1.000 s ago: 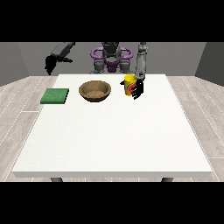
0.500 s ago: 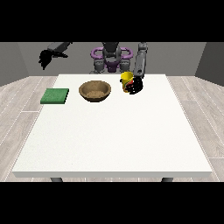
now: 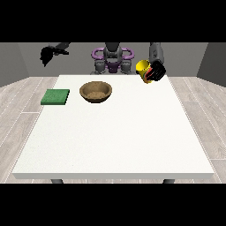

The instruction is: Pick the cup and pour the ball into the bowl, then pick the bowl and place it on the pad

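Note:
A yellow cup [image 3: 143,68] hangs above the table's far right part, tilted, with the hand at the view's right [image 3: 156,72] shut on it. The ball is not visible. A brown bowl [image 3: 96,92] stands on the white table [image 3: 114,137] left of the cup, and a green pad [image 3: 55,96] lies flat near the table's left edge. The hand at the view's left [image 3: 47,54] is raised high beyond the table's far left corner, away from all objects; its fingers cannot be made out.
The robot's torso [image 3: 113,59] stands behind the far edge of the table. Grey plank floor surrounds the table on all sides.
The hand at the view's right has lifted the cup off the table and carried it up and to the right. The hand at the view's left rose and swung outward.

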You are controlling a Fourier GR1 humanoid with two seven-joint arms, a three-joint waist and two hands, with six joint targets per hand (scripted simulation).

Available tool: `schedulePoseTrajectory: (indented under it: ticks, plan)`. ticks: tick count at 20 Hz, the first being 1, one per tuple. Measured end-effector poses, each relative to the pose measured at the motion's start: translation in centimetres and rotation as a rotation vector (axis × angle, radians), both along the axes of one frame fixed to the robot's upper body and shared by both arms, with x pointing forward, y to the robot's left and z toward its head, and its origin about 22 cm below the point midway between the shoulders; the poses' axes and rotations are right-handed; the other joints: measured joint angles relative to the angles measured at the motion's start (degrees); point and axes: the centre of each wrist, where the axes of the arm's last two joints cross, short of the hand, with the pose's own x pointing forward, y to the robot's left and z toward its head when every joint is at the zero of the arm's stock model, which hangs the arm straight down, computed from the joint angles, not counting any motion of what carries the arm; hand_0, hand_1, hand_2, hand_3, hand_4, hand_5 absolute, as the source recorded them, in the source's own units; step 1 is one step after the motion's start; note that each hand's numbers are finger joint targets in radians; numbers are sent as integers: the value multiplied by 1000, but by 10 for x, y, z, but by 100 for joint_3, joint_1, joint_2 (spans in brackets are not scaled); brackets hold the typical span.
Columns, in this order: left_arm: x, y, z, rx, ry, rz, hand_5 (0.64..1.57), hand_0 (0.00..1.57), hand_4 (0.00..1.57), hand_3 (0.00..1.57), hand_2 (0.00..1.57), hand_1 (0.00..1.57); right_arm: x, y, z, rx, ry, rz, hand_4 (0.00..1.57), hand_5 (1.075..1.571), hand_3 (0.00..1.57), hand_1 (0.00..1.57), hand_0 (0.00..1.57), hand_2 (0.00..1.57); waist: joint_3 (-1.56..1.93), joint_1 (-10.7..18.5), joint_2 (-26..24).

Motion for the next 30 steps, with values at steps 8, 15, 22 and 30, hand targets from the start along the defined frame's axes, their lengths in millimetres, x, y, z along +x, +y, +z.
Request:
schedulePoseTrajectory:
  ticks: [8,15,22,30]
  plan:
    - [33,-31,47,135,12,24,1287,1495,1530,1571,1571,1495,1,-15,-7,21,-13,-12,0,1569,0,0,0,0,-15,63,96]
    - [49,-87,64,369,3,52,1207,1559,1571,1571,1571,1559,6,-16,-9,25,-3,3,0,1570,0,0,0,0,-13,-53,-49]
    - [51,-146,70,728,-48,1,1316,1490,1505,1571,1571,1490,6,-28,-11,32,26,-4,0,1571,0,0,0,0,-6,-73,-273]
    - [42,-204,63,1191,-101,-116,1221,1522,1510,1571,1571,1522,11,-23,-15,46,34,32,0,1570,0,0,0,0,-7,-258,-242]
